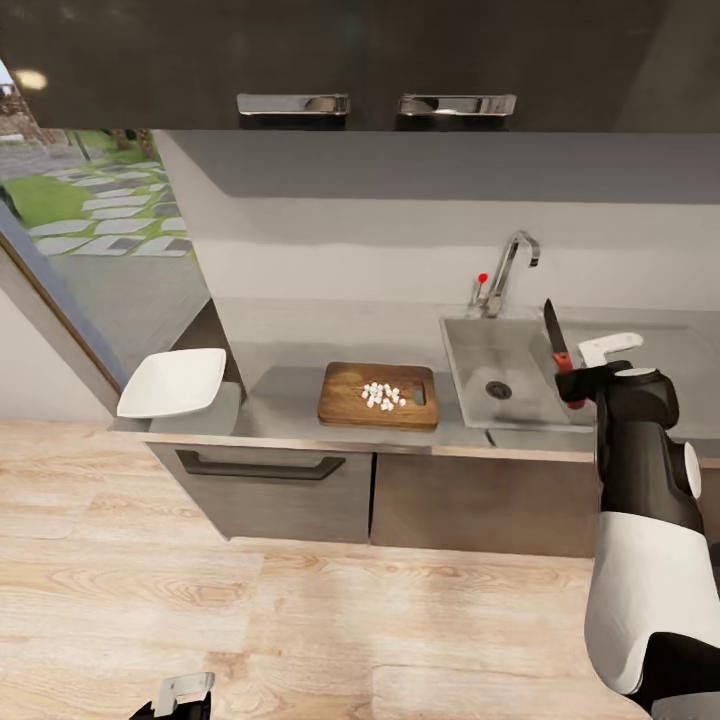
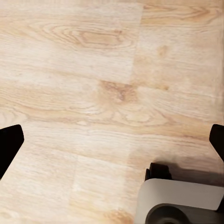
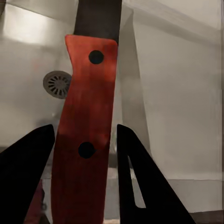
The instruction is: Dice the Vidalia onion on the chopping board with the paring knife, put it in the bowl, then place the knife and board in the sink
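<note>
**Q:** Pincer states, and what does each hold?

**A:** Right pincer is closed on the knife, gripping the red handle between both fingers; the dark blade points up and away, long axis near upright. Left pincer hangs low over the wooden floor; its fingers stand wide apart with nothing between them.

**Q:** Where does the knife lie relative to its destination?

**A:** Directly above the sink, at the basin's right edge. The drain shows just behind the handle in the right wrist view. Judged from this, the coming move is a short lowering into the basin; the blade would likely need tipping flat first.

**Q:** Where are the remaining items?

**A:** Chopping board lies flat on the bench, just left of the sink, long axis parallel to the bench front. Diced onion, small white pieces, sits heaped near the board's centre. Bowl rests at the far left end of the bench, well apart from the board.

**Q:** Contents of the containers?

**A:** Bowl appears empty. Sink basin appears bare apart from the drain.

**Q:** Which arm is nearer the board?

**A:** The right, though occupied. The transfer of onion to the bowl seems not yet done, so the board probably cannot go into the sink yet.
</note>
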